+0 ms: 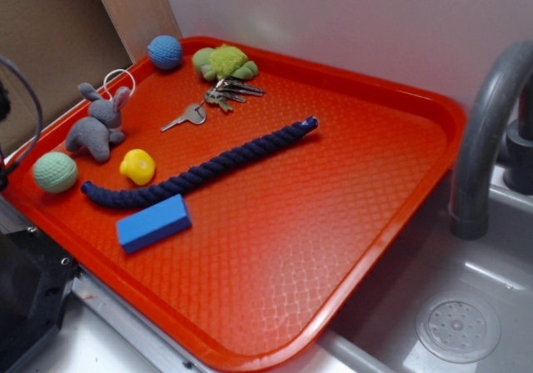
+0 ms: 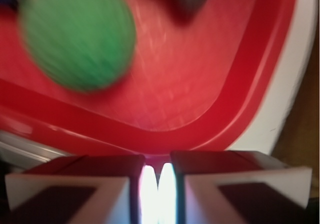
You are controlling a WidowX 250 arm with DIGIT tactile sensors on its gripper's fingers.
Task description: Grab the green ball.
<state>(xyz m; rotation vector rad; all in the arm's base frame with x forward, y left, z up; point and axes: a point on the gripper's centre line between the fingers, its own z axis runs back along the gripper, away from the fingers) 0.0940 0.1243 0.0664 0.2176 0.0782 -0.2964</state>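
The green ball (image 1: 55, 172) is pale mint and knitted, and it lies at the left corner of the red tray (image 1: 358, 198). In the wrist view the green ball (image 2: 77, 36) is blurred and fills the upper left, inside the tray's rim (image 2: 150, 136). My gripper (image 2: 157, 160) hangs just outside that rim, below and to the right of the ball and apart from it. Its two fingers stand close together with the white pads (image 2: 149, 194) nearly touching and nothing between them. In the exterior view only dark arm parts show at the left edge.
On the tray lie a grey plush rabbit (image 1: 98, 127), a yellow duck (image 1: 137, 166), a dark blue rope (image 1: 200, 169), a blue block (image 1: 154, 222), a blue knitted ball (image 1: 165, 52) and a lime plush with keys (image 1: 223, 62). A grey faucet (image 1: 487, 131) and sink (image 1: 458, 327) are to the right.
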